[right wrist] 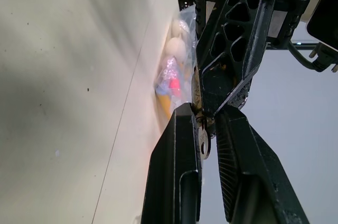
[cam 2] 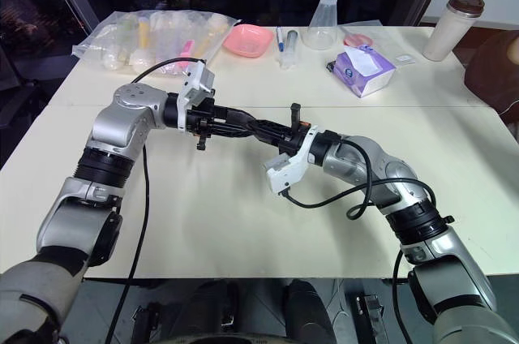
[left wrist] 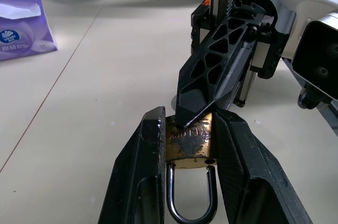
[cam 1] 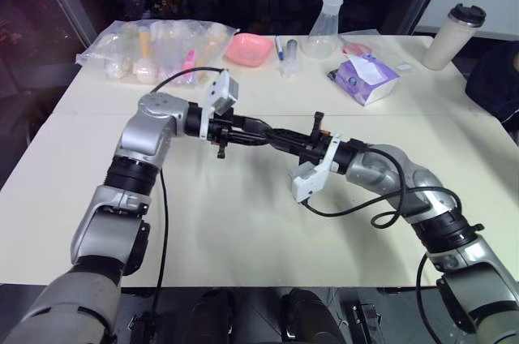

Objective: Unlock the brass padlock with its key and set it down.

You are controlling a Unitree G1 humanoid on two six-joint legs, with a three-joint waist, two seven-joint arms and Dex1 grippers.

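Above table centre: both grippers meet fingertip to fingertip, off the surface.
Brass padlock (left wrist: 189, 147): clamped between the 2 fingers of the left gripper (left wrist: 188, 145), body gripped on both sides, silvery shackle pointing back toward the wrist and open.
Left gripper fingers: pinching the padlock body.
Right gripper (right wrist: 207, 129): fingers nearly together, pinching a small metal key with ring (right wrist: 203, 138) right at the padlock's end.
In the way: the right gripper's fingertips cover the padlock's far end, so whether the key sits in the keyhole cannot be told.
Table (cam 1: 243, 222): cream top, bare beneath the grippers.
Far edge, well apart from the grippers: plastic bag of items (cam 1: 154, 48), pink dish (cam 1: 248, 49), clear flask (cam 1: 321, 36), purple tissue pack (cam 1: 366, 80), lidded cup (cam 1: 452, 36).
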